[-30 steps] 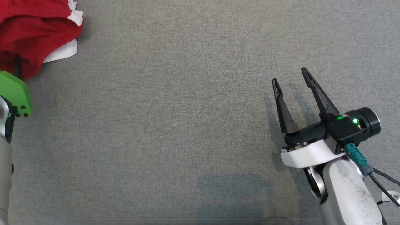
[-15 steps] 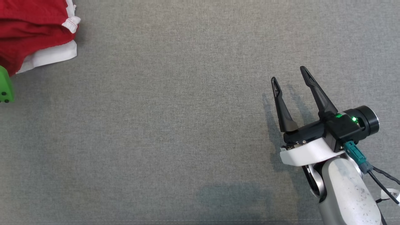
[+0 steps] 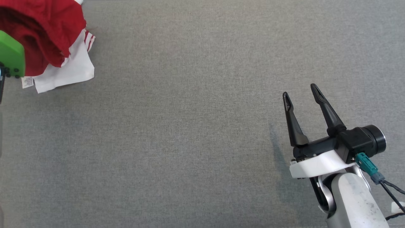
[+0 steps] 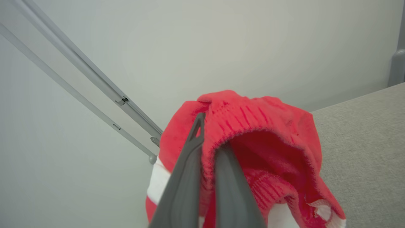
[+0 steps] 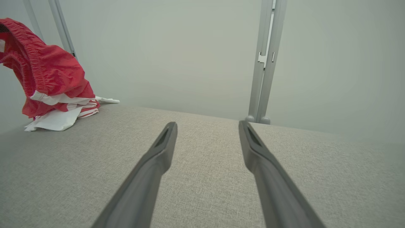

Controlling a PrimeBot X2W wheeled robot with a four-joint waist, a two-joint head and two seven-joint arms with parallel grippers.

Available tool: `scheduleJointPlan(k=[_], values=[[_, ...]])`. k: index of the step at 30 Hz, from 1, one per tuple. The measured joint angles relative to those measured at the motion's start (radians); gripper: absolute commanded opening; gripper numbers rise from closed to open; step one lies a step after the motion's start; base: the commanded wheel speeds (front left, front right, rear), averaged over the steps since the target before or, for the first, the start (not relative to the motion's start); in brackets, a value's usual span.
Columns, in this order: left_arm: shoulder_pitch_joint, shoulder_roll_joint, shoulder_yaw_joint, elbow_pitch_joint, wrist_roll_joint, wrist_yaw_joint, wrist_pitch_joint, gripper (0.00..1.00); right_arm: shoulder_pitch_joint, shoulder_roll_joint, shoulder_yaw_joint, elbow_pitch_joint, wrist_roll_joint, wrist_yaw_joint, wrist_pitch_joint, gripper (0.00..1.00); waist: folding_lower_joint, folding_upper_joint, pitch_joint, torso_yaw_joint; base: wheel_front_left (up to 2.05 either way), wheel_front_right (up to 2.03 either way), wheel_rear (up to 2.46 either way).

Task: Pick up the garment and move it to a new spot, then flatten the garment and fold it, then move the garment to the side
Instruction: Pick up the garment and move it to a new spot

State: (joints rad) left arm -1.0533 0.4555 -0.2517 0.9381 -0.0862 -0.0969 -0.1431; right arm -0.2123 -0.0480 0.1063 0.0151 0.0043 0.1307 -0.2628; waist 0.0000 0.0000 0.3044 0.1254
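The garment [image 3: 47, 34] is a red piece with white trim, bunched at the table's far left corner. Its upper part is raised while another garment, white with red stripes, lies beneath it on the cloth. In the left wrist view my left gripper [image 4: 207, 133] is shut on the garment's [image 4: 259, 133] red ribbed waistband, which drapes over the fingers. The green left wrist cover [image 3: 11, 57] shows at the head view's left edge. My right gripper [image 3: 300, 93] stands open at the lower right, nothing between its fingers [image 5: 158, 158]. The right wrist view shows the garment [image 5: 50, 72] lifted at far left.
The table [image 3: 190, 126] is covered in grey fabric. Behind it is a pale wall with grey metal uprights [image 5: 264, 63]. A small white label [image 3: 28, 82] is on the white garment beneath near the left edge.
My left gripper has shut on the garment and lifted it, so the red cloth now hangs higher and more of the white garment beneath shows. The right gripper sits slightly lower in the picture.
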Motion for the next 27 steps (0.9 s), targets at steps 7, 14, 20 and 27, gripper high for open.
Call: scheduleJointPlan(k=[7, 14, 20, 27], values=[[-0.015, -0.074, -0.078, -0.095, 0.001, -0.022, -0.008, 0.0, 0.057, 0.0, -0.049, 0.006, 0.026, 0.0, 0.0, 1.0, 0.0, 0.0, -0.093, -0.024, 0.0, 0.0, 0.0], [0.006, -0.171, -0.161, -0.199, -0.048, -0.03, 0.001, 0.0, 0.097, 0.0, -0.072, 0.006, 0.048, 0.0, 0.0, 1.0, 0.0, 0.0, -0.167, -0.062, 0.0, 0.0, 0.0], [0.067, -0.261, -0.263, -0.311, -0.142, -0.032, 0.002, 0.0, 0.121, 0.0, -0.092, 0.006, 0.062, 0.0, 0.0, 1.0, 0.0, 0.0001, -0.209, -0.1, 0.0, 0.0, 0.0], [0.176, -0.361, -0.327, -0.411, -0.261, -0.032, 0.009, 0.0, 0.133, 0.0, -0.116, 0.003, 0.065, 0.0, 0.0, 1.0, 0.0, 0.0001, -0.231, -0.138, 0.0, 0.0, 0.0]])
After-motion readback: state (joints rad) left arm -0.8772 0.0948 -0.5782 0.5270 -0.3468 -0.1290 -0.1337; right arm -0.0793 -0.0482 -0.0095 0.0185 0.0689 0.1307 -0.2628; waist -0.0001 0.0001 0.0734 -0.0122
